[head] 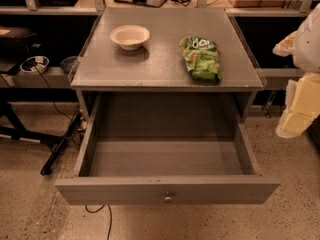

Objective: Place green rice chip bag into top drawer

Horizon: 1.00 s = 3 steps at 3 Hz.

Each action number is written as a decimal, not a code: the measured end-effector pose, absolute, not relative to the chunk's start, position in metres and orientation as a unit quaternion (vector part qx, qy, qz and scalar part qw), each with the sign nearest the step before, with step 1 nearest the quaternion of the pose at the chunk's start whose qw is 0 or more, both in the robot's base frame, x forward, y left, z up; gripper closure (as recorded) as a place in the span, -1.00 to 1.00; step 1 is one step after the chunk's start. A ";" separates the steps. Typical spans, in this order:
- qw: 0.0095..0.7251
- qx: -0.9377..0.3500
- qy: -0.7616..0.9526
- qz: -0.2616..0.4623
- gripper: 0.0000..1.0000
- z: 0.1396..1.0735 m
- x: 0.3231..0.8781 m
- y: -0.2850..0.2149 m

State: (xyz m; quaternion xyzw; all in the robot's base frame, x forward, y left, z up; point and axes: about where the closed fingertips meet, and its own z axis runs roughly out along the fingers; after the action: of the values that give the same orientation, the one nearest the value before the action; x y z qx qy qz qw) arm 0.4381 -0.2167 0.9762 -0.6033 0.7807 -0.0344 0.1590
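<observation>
The green rice chip bag (202, 59) lies flat on the grey cabinet top (160, 69), right of centre, with white lettering facing up. The top drawer (167, 190) is pulled fully out towards me; its inside is bare and its brass knob (167, 198) shows on the front panel. My gripper (298, 113), white and pale yellow, hangs at the right edge of the view, to the right of the cabinet and apart from the bag, beside the drawer's right side.
A cream round bowl (130, 36) stands on the cabinet top at the back left. Black cables and a stand (57, 146) lie on the floor to the left. Shelves with clutter (35, 64) run behind the cabinet.
</observation>
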 end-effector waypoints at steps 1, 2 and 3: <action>0.159 -0.603 0.781 -0.034 -1.00 0.976 0.438 -0.217; 0.194 -0.614 0.764 -0.024 -1.00 0.986 0.453 -0.204; 0.221 -0.612 0.759 -0.016 -1.00 0.991 0.464 -0.193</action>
State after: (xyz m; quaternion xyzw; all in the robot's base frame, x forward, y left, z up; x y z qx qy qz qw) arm 0.4644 -0.1934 0.9909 -0.6122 0.7591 -0.0163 0.2207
